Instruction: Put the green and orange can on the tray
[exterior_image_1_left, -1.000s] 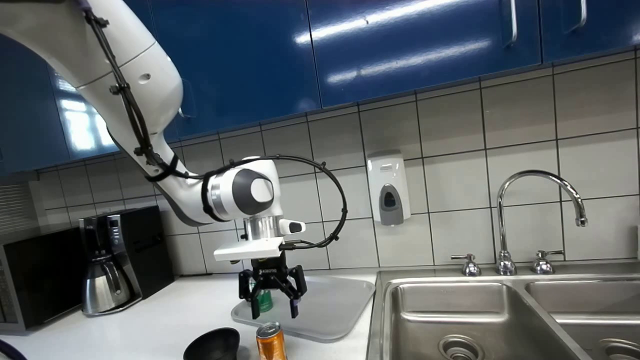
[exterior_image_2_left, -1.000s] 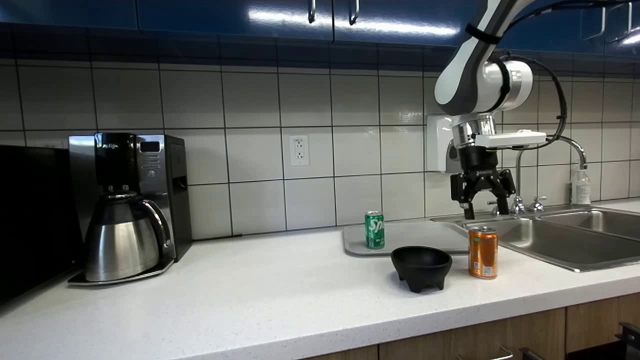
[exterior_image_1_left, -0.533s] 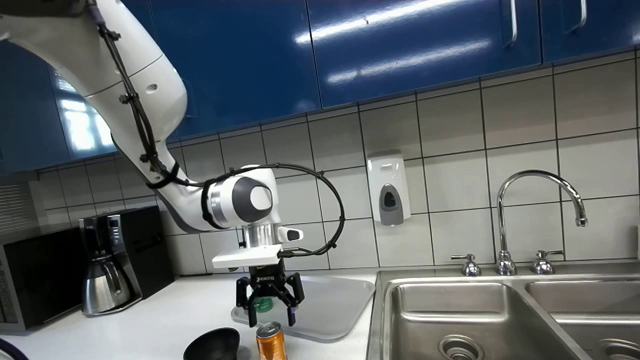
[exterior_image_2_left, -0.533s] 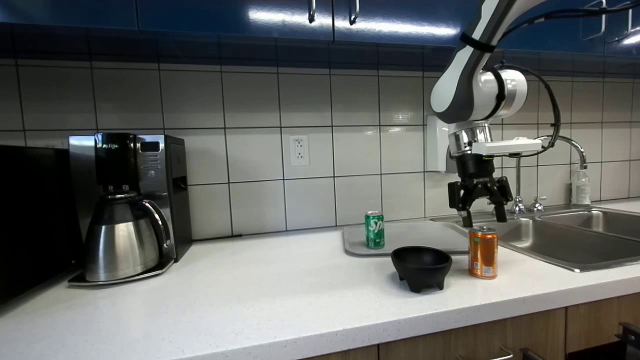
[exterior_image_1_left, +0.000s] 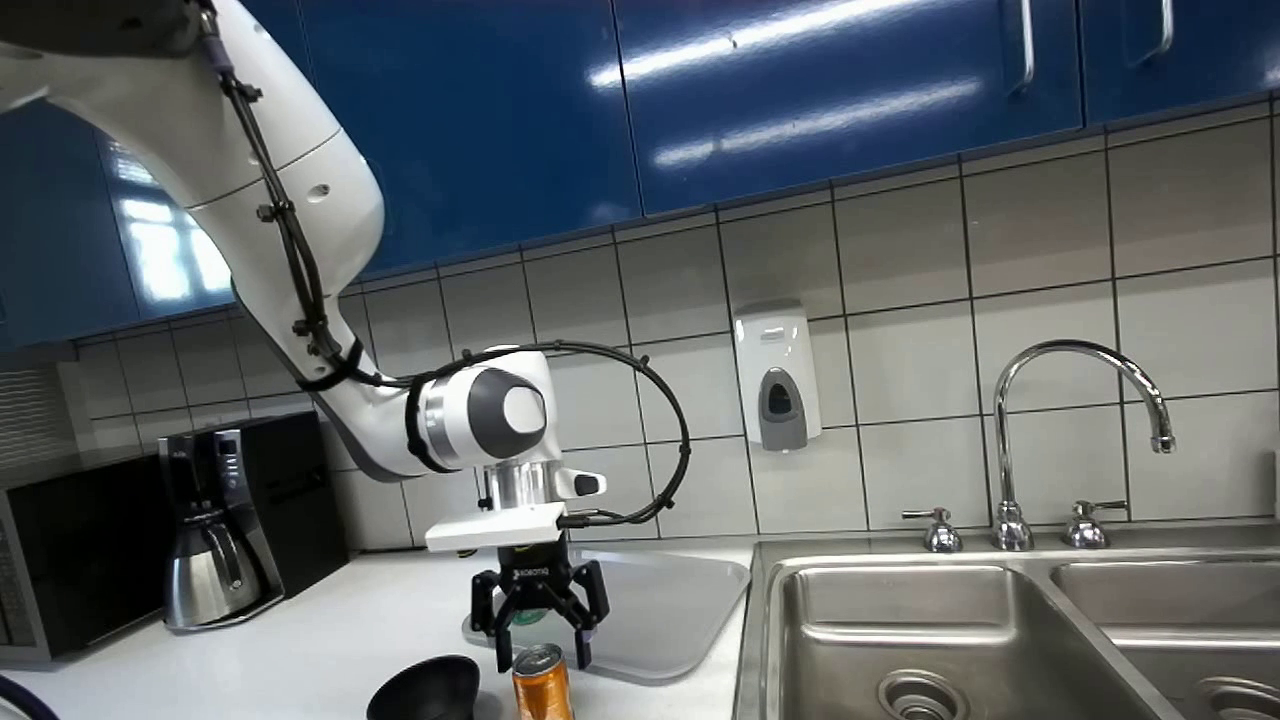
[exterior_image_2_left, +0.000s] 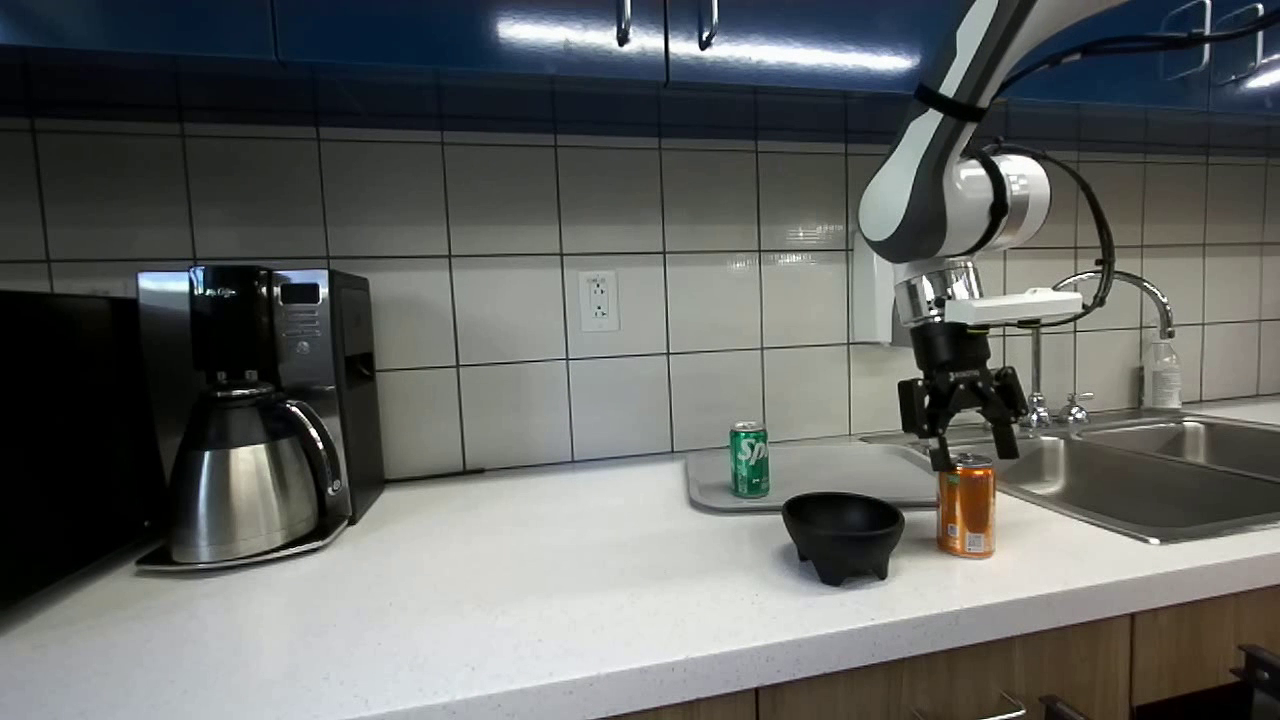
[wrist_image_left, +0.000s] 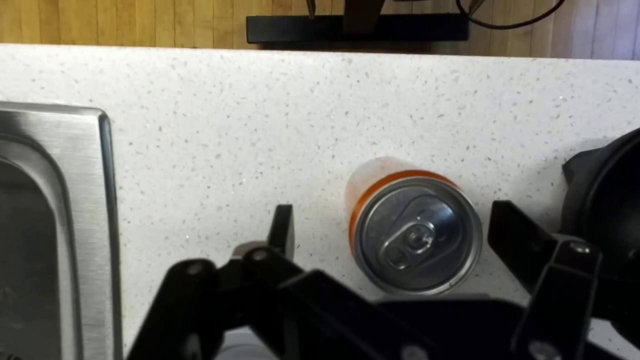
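The orange can (exterior_image_1_left: 543, 692) stands upright on the white counter in both exterior views (exterior_image_2_left: 966, 512). Its top shows in the wrist view (wrist_image_left: 417, 235). The green can (exterior_image_2_left: 749, 460) stands upright on the left part of the pale grey tray (exterior_image_2_left: 850, 472). In an exterior view the green can (exterior_image_1_left: 529, 616) is mostly hidden behind the gripper, and the tray (exterior_image_1_left: 665, 605) lies behind it. My gripper (exterior_image_1_left: 543, 662) is open and empty, with its fingertips at about the height of the orange can's top. In the wrist view the fingers (wrist_image_left: 394, 222) are on either side of the can, apart from it, nearer on the right.
A black footed bowl (exterior_image_2_left: 843, 535) stands close beside the orange can and near the right finger in the wrist view (wrist_image_left: 615, 210). The steel sink (exterior_image_1_left: 900, 640) is on the other side. A coffee maker (exterior_image_2_left: 250, 430) stands far left. The counter's front edge (wrist_image_left: 320, 51) is near.
My gripper has come down, with its fingers still open, to the top of the orange can. Both cans, the tray and the bowl have not moved.
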